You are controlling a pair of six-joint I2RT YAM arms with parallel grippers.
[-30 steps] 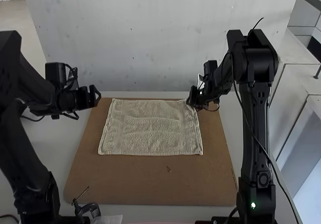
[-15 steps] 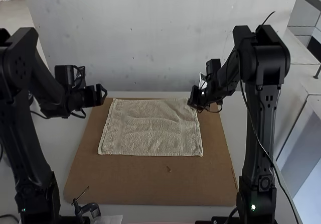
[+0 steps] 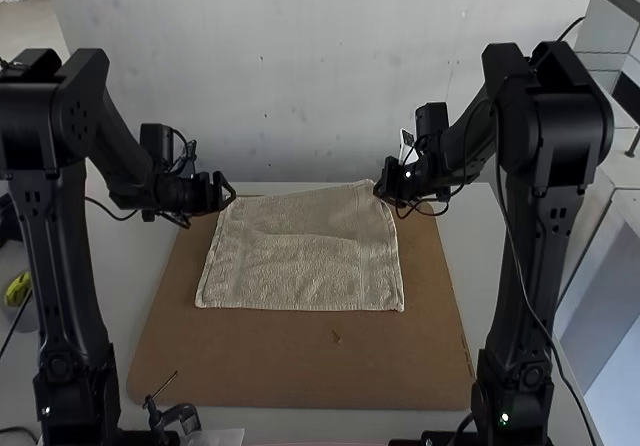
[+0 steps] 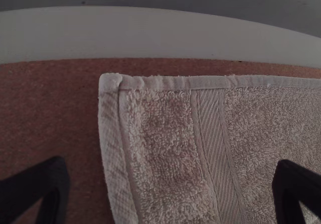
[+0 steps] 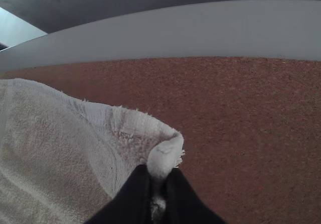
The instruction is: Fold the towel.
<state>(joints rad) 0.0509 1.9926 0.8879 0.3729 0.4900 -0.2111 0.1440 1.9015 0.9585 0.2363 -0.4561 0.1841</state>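
The beige towel [image 3: 305,256] lies spread on the brown board, its far right corner lifted a little. My right gripper [image 3: 380,190] is shut on that corner; in the right wrist view the corner of the towel [image 5: 60,148] is pinched between the tips of my right gripper [image 5: 159,184]. At the far left corner is my left gripper [image 3: 230,192]. In the left wrist view my left gripper [image 4: 170,189] stands open, its fingers wide apart on either side of the towel's [image 4: 165,133] left edge, with the hemmed corner lying flat.
The brown board [image 3: 300,366] lies under the towel, with bare board in front of it. A grey wall [image 3: 320,76] rises behind the table. A small black clamp [image 3: 175,416] sits at the board's near left edge.
My left gripper has moved right to the towel's far left corner. My right gripper has risen slightly, and the far right corner has come up with it.
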